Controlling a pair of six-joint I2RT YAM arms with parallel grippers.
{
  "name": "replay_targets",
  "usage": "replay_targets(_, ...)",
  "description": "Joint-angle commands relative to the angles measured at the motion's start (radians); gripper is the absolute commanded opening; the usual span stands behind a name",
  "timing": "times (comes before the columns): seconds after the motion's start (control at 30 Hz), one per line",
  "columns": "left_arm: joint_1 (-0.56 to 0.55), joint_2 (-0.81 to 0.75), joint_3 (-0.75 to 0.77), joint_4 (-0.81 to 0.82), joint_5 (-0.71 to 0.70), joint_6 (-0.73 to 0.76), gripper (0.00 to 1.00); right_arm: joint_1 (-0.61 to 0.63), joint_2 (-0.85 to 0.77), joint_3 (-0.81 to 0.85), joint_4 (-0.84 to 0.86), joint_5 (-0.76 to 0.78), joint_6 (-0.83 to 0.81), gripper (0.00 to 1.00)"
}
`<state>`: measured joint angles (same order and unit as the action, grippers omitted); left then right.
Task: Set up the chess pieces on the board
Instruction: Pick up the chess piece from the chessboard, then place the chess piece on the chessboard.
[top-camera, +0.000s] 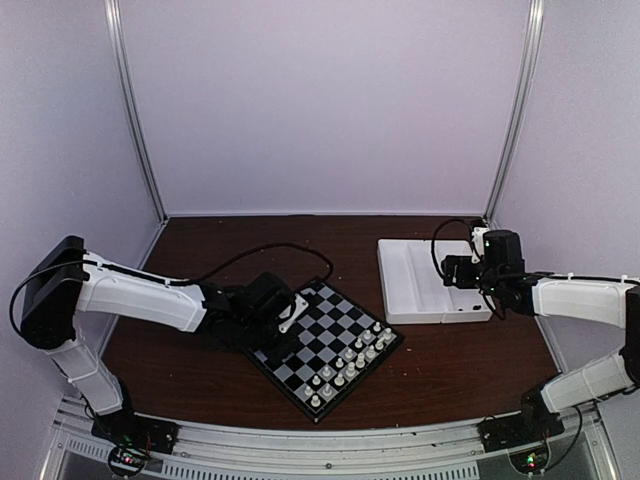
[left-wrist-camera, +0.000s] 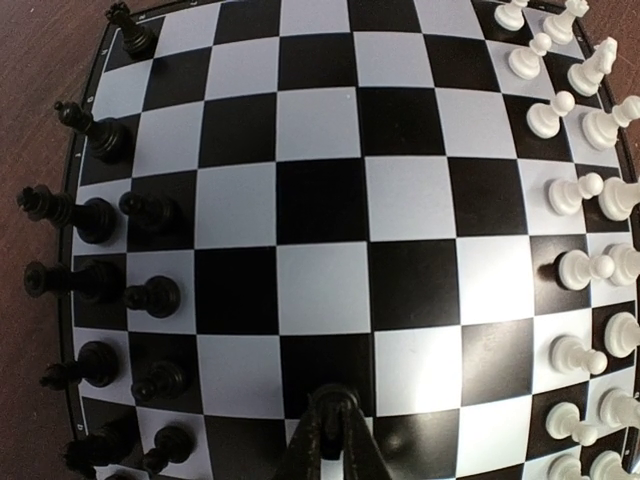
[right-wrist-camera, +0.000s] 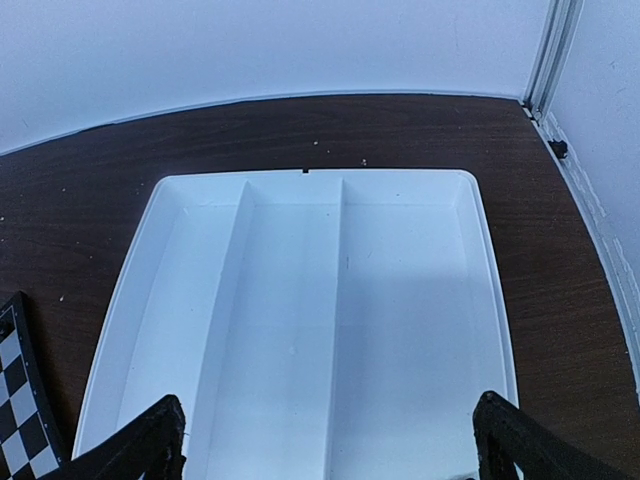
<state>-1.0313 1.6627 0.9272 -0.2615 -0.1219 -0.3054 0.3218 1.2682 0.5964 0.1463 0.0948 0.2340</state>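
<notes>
Left gripper (left-wrist-camera: 335, 402) is clenched over the board (left-wrist-camera: 322, 190), gripping a black chess piece. The black pawns (left-wrist-camera: 152, 296) to its left look incomplete, so next it probably needs to place this piece.

The top camera sits high behind my two bases, looking forward and down over the whole table (top-camera: 450, 350). My left wrist camera hangs close above the board (left-wrist-camera: 320, 200), with my left fingers (left-wrist-camera: 335, 440) at its bottom edge. My right wrist camera looks down along the white tray (right-wrist-camera: 300, 300) between my right fingers (right-wrist-camera: 150, 440), and a corner of the board shows at its lower left. The top view takes in both.
</notes>
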Motion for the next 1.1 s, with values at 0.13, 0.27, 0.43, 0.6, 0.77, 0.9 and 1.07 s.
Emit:
replay_targets(0.13, -0.005, -0.033, 0.092, -0.065, -0.023, 0.023, 0.00, -0.011, 0.005, -0.007, 0.013, -0.017, 0.009, 0.99)
replay_targets(0.27, -0.004, -0.041, 0.161, -0.124, -0.057, 0.046, 0.00, -0.012, 0.007, -0.005, 0.012, -0.019, 0.009, 0.99)
replay_targets(0.43, 0.022, -0.016, 0.244, -0.152, -0.087, 0.094, 0.00, -0.013, 0.008, -0.005, 0.013, -0.023, 0.013, 0.99)
replay_targets(0.6, 0.080, 0.057, 0.340, -0.160, -0.025, 0.133, 0.00, -0.015, 0.010, -0.005, 0.013, -0.028, 0.014, 0.99)
replay_targets(0.77, 0.125, 0.144, 0.448, -0.195, 0.020, 0.175, 0.00, -0.016, 0.008, -0.006, 0.015, -0.031, 0.015, 0.99)
replay_targets(0.9, 0.169, 0.200, 0.494, -0.194, 0.068, 0.183, 0.00, -0.018, 0.014, -0.006, 0.017, -0.039, 0.019, 0.99)
replay_targets(1.07, 0.197, 0.271, 0.561, -0.206, 0.100, 0.209, 0.00, -0.018, 0.020, -0.003, 0.018, -0.048, 0.020, 0.99)
